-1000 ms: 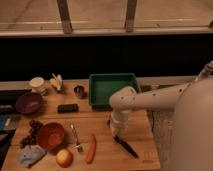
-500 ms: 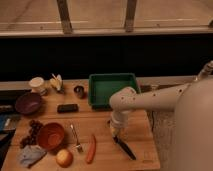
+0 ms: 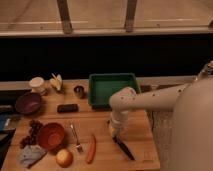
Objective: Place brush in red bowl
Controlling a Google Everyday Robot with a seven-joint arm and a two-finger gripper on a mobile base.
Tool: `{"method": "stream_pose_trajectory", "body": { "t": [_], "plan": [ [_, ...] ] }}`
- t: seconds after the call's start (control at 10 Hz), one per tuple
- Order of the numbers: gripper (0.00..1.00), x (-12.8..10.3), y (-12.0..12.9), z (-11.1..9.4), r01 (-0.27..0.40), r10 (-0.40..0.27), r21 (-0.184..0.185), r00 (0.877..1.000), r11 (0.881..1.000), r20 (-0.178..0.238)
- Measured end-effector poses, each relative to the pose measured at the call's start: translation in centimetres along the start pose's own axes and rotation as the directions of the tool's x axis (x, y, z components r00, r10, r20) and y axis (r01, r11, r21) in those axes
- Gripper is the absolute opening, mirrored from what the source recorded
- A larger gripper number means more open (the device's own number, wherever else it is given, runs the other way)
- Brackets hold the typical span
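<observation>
At the near corner of the wooden table (image 3: 100, 122), the brush (image 3: 124, 148) lies with one end beneath the gripper (image 3: 115, 134), whose hold cannot be told, so how far pickup has got is unclear; next, lift and carry it across to the red bowl (image 3: 51, 136).

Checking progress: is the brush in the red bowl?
No, the brush lies on the table just below the gripper, well apart from the red bowl.

Legible text, labels, brands, numbers, signs: none.
Checked: white cup (image 3: 36, 84), green tray (image 3: 112, 76), black block (image 3: 67, 107), desk (image 3: 100, 125). No marking readable on any.
Pincer (image 3: 116, 134): low over the desk's right part, at the upper end of the brush (image 3: 124, 149); no lettering readable.
</observation>
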Motion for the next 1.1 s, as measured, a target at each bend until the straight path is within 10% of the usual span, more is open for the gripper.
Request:
{"method": "stream_pose_trajectory", "body": {
  "t": [0.5, 1.1],
  "plan": [
    [0.62, 0.0, 0.0, 0.0, 0.000, 0.000, 0.000, 1.000, 1.000, 0.000],
    [0.63, -1.9, 1.5, 1.4, -0.003, 0.005, -0.071, 1.000, 0.997, 0.030]
  ]
}}
